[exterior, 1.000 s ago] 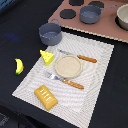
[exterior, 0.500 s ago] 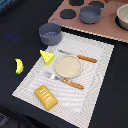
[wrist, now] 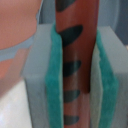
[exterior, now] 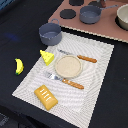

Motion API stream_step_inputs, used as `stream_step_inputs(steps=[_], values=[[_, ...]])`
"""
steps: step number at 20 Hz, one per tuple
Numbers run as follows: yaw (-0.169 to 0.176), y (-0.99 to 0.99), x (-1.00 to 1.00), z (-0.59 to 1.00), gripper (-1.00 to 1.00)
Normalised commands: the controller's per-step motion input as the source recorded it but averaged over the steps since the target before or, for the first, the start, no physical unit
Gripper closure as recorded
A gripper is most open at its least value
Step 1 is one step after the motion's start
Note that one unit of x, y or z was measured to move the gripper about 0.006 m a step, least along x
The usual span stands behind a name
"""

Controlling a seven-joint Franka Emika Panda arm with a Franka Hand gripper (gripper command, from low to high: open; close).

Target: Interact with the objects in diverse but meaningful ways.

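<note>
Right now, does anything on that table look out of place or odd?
Mostly tidy: plate sits between knife and fork. The banana lies off the placemat on the dark table. In the wrist view, the gripper clamps a brown sausage.

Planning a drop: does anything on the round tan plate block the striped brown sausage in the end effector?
Nothing visible: the round tan plate is bare; orange-handled fork and knife lie beside it. The end effector clamps the striped brown sausage.
</note>
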Motion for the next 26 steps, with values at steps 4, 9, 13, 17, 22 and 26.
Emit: stream_step_inputs(steps=[4, 9, 13, 17, 22, 26], values=[[0.004, 0.25, -0.66, -0.29, 1.0], [0.0, 0.05, -0.56, -0.37, 1.0], [0.0, 0.0, -0.54, -0.39, 1.0], [0.0, 0.02, -0.66, -0.41, 1.0], [0.0, 0.09, -0.73, -0.33, 1.0], [0.0, 0.09, -0.56, -0.24, -1.0]])
